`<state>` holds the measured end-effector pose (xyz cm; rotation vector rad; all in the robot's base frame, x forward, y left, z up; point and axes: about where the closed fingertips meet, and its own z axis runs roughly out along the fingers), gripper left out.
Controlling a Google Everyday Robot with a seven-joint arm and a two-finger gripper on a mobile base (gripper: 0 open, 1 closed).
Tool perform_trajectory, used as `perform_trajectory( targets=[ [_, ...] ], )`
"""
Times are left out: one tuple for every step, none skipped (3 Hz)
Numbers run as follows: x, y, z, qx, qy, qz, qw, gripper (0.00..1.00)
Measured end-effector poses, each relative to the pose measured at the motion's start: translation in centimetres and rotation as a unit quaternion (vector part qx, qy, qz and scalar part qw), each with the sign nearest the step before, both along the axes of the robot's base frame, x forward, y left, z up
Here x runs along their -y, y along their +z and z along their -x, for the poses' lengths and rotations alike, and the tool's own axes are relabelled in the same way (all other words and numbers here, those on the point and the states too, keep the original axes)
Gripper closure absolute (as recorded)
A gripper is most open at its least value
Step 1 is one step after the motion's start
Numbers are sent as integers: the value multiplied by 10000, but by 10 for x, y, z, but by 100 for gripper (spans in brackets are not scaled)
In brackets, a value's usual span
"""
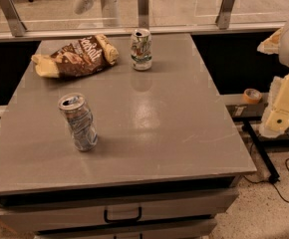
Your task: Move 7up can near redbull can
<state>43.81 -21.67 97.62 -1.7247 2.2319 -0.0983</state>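
**7up can at the far edge of the table, redbull can well apart near the front left**

A grey table (pixel 174 113) fills most of the view, and everything is placed against it. Under its front edge sits a closed drawer (pixel 184 205) with a black handle (pixel 122 215); what is in it cannot be seen. Beyond the far edge of the table runs a glass barrier held by metal posts (pixel 143 6).

Off the right side of the table, clear of its top, hangs the robot's cream-coloured arm (pixel 284 101). Its jaws are out there too, beyond the right edge and touching nothing on the table. The jaws are open, and nothing shows in their hold.

On the far left part of the table lies a crumpled brown and yellow snack bag (pixel 77 56), on its side.

The redbull can (pixel 78 122) stands on the front left part of the table, alone, with bare surface all around it. Its top shows an opening; its contents cannot be made out.

The 7up can (pixel 141 49) stands upright close to the far edge of the table, about mid-width and just to the right of the snack bag without touching it. Its top also looks opened, the inside hidden.

Past the right edge of the table, lower down, rests a small roll of tape (pixel 252 95).
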Motion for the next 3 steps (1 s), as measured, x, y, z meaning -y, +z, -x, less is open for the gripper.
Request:
perform_trajectory(
  targets=[
    [0,0,0,1,0,-1,10000,0],
    [-3,0,-22,299,19,-444,9986,0],
    [-11,-11,-65,775,-24,-1498,9857,0]
  ],
)
